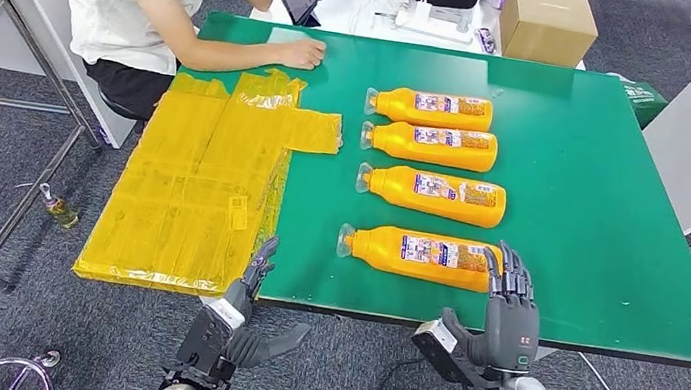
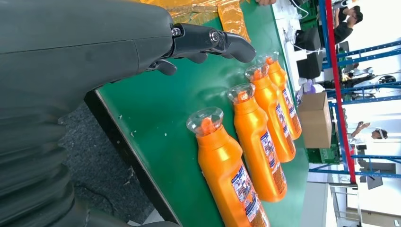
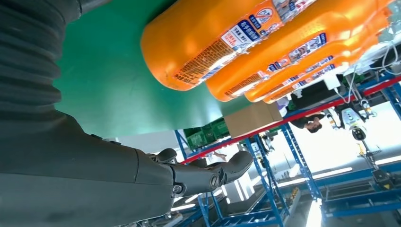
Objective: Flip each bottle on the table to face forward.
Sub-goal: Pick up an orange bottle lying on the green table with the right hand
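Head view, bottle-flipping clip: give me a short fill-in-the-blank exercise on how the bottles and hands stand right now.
1. ____ orange bottles lie in a row on the green table.
2. The bottle nearest the robot lies with its clear cap toward the robot's ____ side.
3. The right hand is at the ____ end of that nearest bottle, holding nothing.
4. A person's hand rests on the table's ____ edge, beside the yellow sheeting.

Missing words: four; left; bottom; far
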`<state>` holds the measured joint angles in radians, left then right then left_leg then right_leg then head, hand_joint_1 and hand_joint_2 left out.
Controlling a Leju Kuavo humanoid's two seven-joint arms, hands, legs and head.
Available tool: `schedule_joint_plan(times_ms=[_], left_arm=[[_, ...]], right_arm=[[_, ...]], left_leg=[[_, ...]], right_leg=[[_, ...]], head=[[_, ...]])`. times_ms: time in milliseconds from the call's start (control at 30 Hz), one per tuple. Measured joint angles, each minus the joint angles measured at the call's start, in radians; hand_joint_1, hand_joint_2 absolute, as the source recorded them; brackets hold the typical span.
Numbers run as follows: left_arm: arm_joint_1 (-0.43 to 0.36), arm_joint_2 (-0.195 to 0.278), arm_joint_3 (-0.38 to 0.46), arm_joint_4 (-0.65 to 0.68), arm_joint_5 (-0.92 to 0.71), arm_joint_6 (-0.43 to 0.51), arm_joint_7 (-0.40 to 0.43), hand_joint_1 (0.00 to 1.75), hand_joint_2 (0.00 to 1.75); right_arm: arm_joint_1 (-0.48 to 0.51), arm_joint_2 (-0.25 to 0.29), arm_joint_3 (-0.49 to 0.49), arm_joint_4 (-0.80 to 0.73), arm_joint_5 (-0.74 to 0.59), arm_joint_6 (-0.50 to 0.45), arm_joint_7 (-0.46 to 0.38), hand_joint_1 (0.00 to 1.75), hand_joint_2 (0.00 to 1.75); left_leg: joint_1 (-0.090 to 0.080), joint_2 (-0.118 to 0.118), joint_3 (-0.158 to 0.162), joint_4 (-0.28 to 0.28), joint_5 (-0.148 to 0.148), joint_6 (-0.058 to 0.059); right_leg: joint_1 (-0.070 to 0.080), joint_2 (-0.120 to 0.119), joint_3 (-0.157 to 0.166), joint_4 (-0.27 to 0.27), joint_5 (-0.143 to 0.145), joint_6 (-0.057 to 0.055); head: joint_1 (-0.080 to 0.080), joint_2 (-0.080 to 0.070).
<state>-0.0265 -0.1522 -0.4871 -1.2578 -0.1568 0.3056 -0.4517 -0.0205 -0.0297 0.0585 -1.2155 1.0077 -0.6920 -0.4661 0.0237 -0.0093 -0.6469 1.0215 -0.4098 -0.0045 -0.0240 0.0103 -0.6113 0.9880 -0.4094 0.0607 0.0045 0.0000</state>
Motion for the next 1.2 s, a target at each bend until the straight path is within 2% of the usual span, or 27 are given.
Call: schedule_joint_plan(times_ms=[200,333,533,733,867,1200], left_arm=[[-0.005,-0.005,0.0,0.004,-0.004,-0.001,0.001,0.0,1.75],[-0.006,-0.011,0.0,0.004,-0.012,-0.003,0.004,0.0,1.75],[-0.013,-0.015,-0.007,0.004,-0.024,-0.017,0.017,0.0,1.75],[-0.022,-0.016,-0.02,0.004,-0.026,-0.024,0.025,0.0,1.75],[-0.022,-0.016,-0.024,0.004,-0.025,-0.024,0.031,0.0,1.75],[-0.022,-0.016,-0.024,0.004,-0.025,-0.024,0.032,0.0,1.75]], right_arm=[[-0.024,-0.021,0.012,0.037,0.058,0.011,0.055,0.0,1.75],[-0.056,-0.051,0.053,0.079,0.063,0.043,0.132,0.0,1.75],[-0.147,-0.096,0.115,0.184,0.086,0.096,0.2,0.0,1.75],[-0.26,-0.123,0.178,0.3,0.092,0.197,0.251,0.0,1.75],[-0.297,-0.134,0.205,0.33,0.104,0.23,0.268,0.0,1.75],[-0.303,-0.136,0.21,0.334,0.105,0.235,0.27,0.0,1.75]], left_leg=[[0.0,0.0,0.0,0.0,0.0,0.0],[0.0,0.0,0.0,0.0,0.0,0.0],[0.0,0.0,0.0,0.0,0.0,0.0],[0.0,0.0,0.0,0.0,0.001,0.001],[0.0,0.0,0.0,0.0,0.001,0.001],[0.0,0.0,0.0,0.0,0.001,0.001]], right_leg=[[0.0,0.0,0.0,0.0,0.0,0.0],[0.0,0.0,0.001,0.0,0.0,0.0],[0.0,0.0,0.001,0.0,0.0,0.0],[0.0,0.0,0.001,0.0,0.0,0.0],[0.0,0.0,0.001,0.0,0.0,0.0],[0.0,0.0,0.001,0.0,0.0,0.0]], head=[[0.0,0.0],[0.0,0.0],[0.0,0.0],[0.0,0.0],[0.0,0.0],[0.0,0.0]])
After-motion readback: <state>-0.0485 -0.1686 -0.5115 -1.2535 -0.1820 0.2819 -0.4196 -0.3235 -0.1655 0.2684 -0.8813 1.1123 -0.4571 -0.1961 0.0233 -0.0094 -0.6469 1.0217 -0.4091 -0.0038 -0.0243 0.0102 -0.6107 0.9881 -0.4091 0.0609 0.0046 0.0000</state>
